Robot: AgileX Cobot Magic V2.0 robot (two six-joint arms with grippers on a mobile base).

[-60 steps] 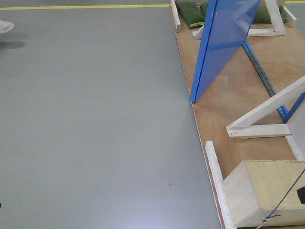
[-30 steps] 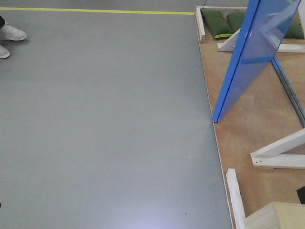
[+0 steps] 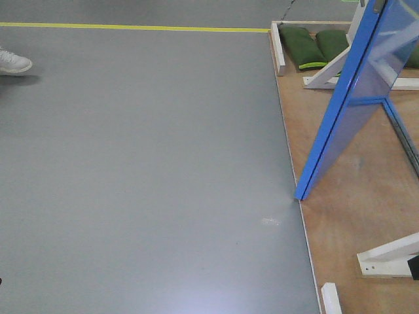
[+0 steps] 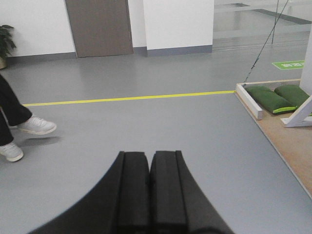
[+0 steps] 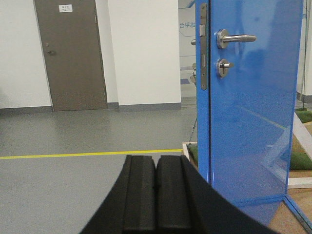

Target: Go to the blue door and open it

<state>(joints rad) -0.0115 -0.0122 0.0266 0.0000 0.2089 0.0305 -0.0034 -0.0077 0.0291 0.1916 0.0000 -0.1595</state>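
This is an indoor test hall or lab in an institutional building, not a home. The blue door (image 5: pixel 248 107) stands free of any wall as a mock-up on a plywood platform (image 3: pixel 353 216), propped by white wooden braces (image 3: pixel 386 261) beside it and weighted by green sandbags (image 3: pixel 302 47) behind it. Left of the door spreads smooth grey floor (image 3: pixel 144 163) crossed by a yellow taped line (image 3: pixel 131 27). Beyond are plain white walls (image 5: pixel 144 48), a grey-brown door (image 5: pixel 70 53) with a small sign, and a potted plant (image 4: pixel 5 41).
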